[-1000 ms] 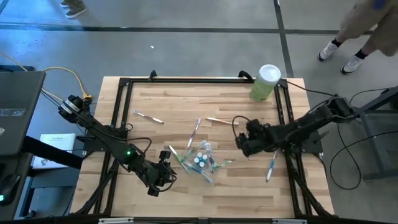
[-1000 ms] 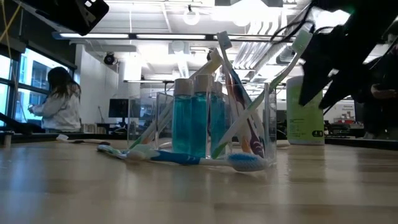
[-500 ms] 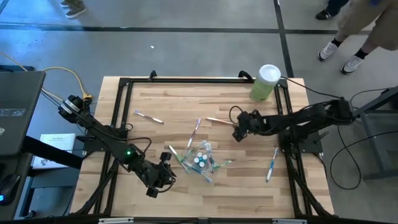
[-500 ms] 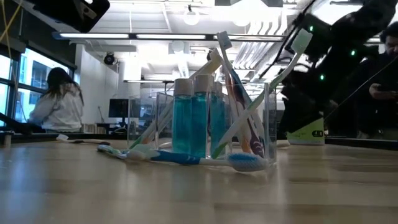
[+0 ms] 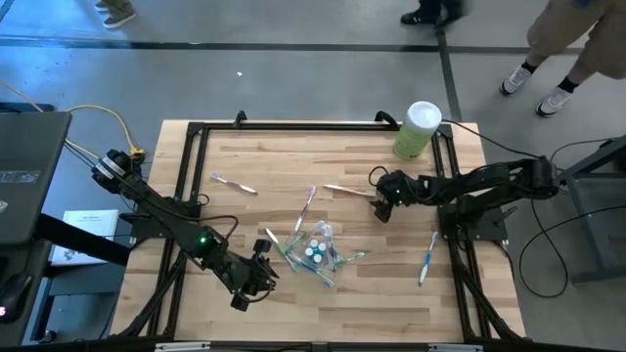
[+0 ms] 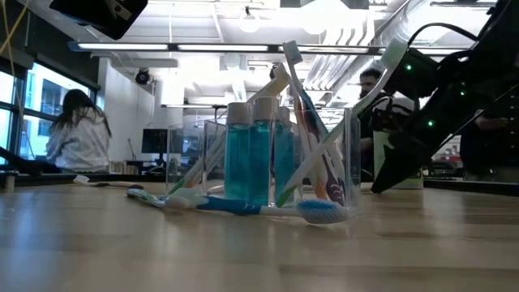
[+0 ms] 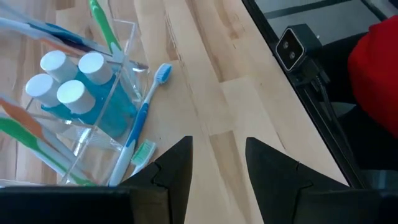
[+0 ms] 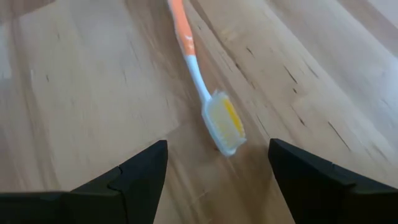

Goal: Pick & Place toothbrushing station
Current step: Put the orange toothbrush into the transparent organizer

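The clear plastic cup (image 5: pixel 318 250) stands near the table's middle with teal, white-capped bottles (image 7: pixel 69 93) and several toothbrushes leaning in it. Beside it a blue toothbrush (image 7: pixel 145 118) lies on the wood. My left gripper (image 5: pixel 262 272) hangs open to the cup's left, nothing between its fingers (image 7: pixel 217 146). My right gripper (image 5: pixel 380 207) is open and low over the head (image 8: pixel 225 122) of an orange-handled toothbrush (image 5: pixel 344 190) that lies flat on the table. Its fingers stand on either side of the head without touching it.
A tall pale-green canister (image 5: pixel 419 129) stands at the far right corner. Loose toothbrushes lie on the table: one at the far left (image 5: pixel 233 183), one above the cup (image 5: pixel 306 209), a blue one at the right (image 5: pixel 427 257). People move in the room behind (image 6: pixel 75 138).
My right gripper has swung from beside the cup's right toward the table's far edge and sunk down to the orange toothbrush, rolling its wrist as it went. It has stayed open. The blue toothbrush at the right now shows whole.
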